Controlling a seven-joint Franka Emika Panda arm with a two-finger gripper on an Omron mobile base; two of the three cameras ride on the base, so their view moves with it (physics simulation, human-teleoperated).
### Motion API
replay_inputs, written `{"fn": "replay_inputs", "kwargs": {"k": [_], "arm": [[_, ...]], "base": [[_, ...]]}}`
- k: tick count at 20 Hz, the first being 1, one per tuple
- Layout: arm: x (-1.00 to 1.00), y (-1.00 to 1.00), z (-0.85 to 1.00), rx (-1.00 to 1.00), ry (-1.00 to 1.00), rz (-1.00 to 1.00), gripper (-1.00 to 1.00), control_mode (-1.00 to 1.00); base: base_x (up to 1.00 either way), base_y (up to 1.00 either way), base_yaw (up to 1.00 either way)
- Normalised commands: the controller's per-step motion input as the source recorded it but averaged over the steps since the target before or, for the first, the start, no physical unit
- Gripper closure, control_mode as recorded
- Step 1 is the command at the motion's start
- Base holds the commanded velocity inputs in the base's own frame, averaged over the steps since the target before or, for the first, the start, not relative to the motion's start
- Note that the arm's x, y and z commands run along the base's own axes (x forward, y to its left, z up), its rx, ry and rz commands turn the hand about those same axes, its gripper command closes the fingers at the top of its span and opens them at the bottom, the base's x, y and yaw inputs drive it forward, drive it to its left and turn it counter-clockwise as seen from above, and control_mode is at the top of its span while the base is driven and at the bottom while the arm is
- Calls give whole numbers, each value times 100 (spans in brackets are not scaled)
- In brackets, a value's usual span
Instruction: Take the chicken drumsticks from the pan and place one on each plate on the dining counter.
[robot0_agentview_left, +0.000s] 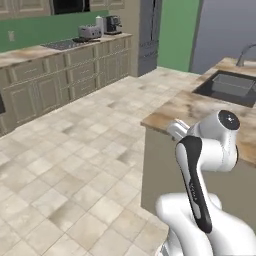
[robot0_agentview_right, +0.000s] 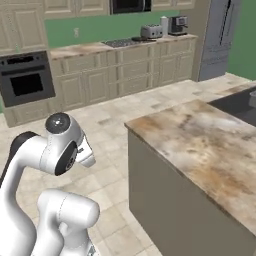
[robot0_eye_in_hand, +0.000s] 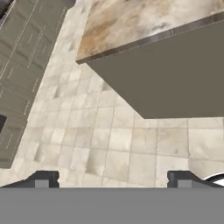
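Note:
The dining counter (robot0_agentview_left: 187, 107) (robot0_agentview_right: 200, 140) (robot0_eye_in_hand: 140, 17) stands just ahead of me with its near corner and grey-beige side facing the arm; a dark sink (robot0_agentview_left: 227, 87) is set into its far part. My gripper (robot0_eye_in_hand: 110, 181) hangs low beside that corner, pointing down at the tiled floor, open with nothing between its fingertips (robot0_eye_in_hand: 41, 180). A small dark flat shape (robot0_agentview_left: 80, 39) (robot0_agentview_right: 137, 38) lies by the cooktop on the far wall counter; it is too small to tell whether it is the pan. The drumsticks and the plates are out of view.
Along the far wall run cabinets with a cooktop (robot0_agentview_left: 62, 45), toaster (robot0_agentview_left: 90, 31) (robot0_agentview_right: 151, 32), coffee machine (robot0_agentview_left: 113, 23) and built-in oven (robot0_agentview_right: 26, 80). A grey fridge (robot0_agentview_left: 148, 35) (robot0_agentview_right: 220, 35) stands to the right. Wide tiled floor (robot0_agentview_left: 75, 150) lies between.

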Motion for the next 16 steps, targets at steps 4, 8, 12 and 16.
{"fn": "replay_inputs", "kwargs": {"k": [4,8,12,16], "arm": [[0,0,0,0,0,0,-100,100],[0,0,0,0,0,0,-100,100],[0,0,0,0,0,0,-100,100],[0,0,0,0,0,0,-100,100]], "base": [[100,99,-56],[100,100,-48],[100,100,-45],[100,100,-42]]}}
